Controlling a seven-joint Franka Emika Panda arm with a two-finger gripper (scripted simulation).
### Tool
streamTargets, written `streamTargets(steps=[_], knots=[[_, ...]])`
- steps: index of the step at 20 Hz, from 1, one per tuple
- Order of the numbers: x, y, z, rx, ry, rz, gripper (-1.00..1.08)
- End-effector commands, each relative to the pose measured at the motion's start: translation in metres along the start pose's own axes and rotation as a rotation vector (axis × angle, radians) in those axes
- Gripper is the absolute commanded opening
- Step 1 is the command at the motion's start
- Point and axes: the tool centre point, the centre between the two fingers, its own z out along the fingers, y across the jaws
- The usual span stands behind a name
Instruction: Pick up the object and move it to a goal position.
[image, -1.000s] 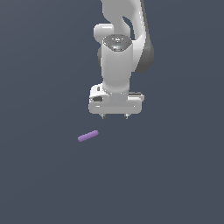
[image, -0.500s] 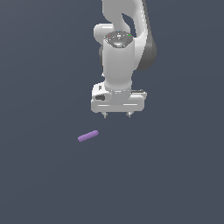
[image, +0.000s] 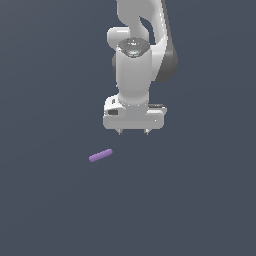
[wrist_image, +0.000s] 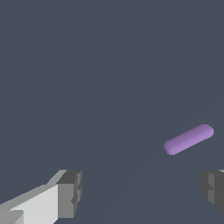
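Purple rod flat on grey floor, tilted, toward exterior view's left of gripper. Gripper above, spread wide, nothing between fingers. Not touching rod.

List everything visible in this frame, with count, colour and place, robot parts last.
rod: one, purple, lying on the dark grey floor, toward the exterior view's left of the tool and lower in that picture; nothing touches it. In the wrist view it lies ahead of the fingers, nearer one than the other.
floor: one, plain dark grey-blue, filling the background of both views.
arm: one, white with a dark grey joint, reaching down from the top of the exterior view.
tool: one, white body with grey fingers, pointing down, jaws open, holding nothing.
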Motion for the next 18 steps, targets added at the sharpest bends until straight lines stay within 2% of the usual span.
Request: streamTargets(steps=[1,9,18], knots=[[0.0,0.004,0.005,0.001,-0.003,0.032,1.0],[0.002,0.029,0.03,0.004,-0.015,0.217,1.0],[0.001,0.075,0.074,-0.005,-0.032,0.542,1.0]])
